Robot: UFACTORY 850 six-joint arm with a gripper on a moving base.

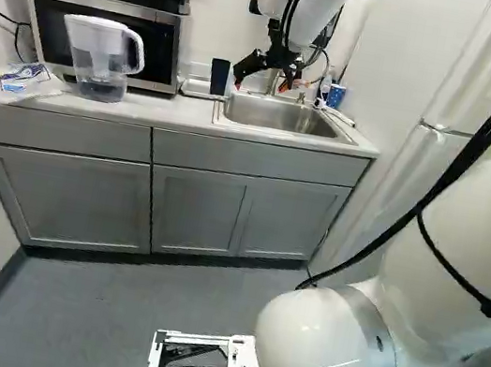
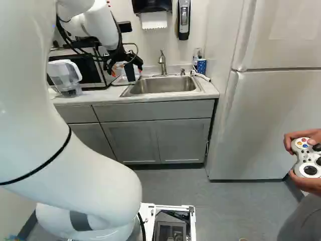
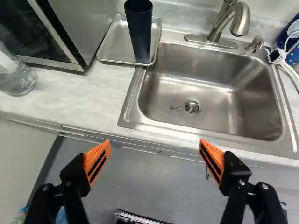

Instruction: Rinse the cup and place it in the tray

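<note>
My gripper (image 1: 262, 77) hangs before the counter, by the sink's left part in the left base view. In the wrist view the gripper (image 3: 154, 147) is wide open, its orange-padded fingers apart and nothing between them. Ahead of it, the dark blue cup (image 3: 139, 30) stands on the near right part of the metal tray (image 3: 114, 42), beside the sink, untouched by the fingers. The cup (image 1: 219, 76) also shows just left of the gripper in the left base view. The steel sink (image 3: 205, 88) holds a small strainer at its drain; the faucet (image 3: 223, 21) stands behind it.
A water pitcher (image 1: 103, 59) and a plastic bag (image 1: 21, 82) stand by the microwave (image 1: 160, 45). A patterned blue cup (image 2: 201, 66) and a brush (image 3: 276, 56) are at the sink's far side. The fridge (image 2: 271, 125) rises right of the counter. Hands hold a controller (image 2: 306, 156).
</note>
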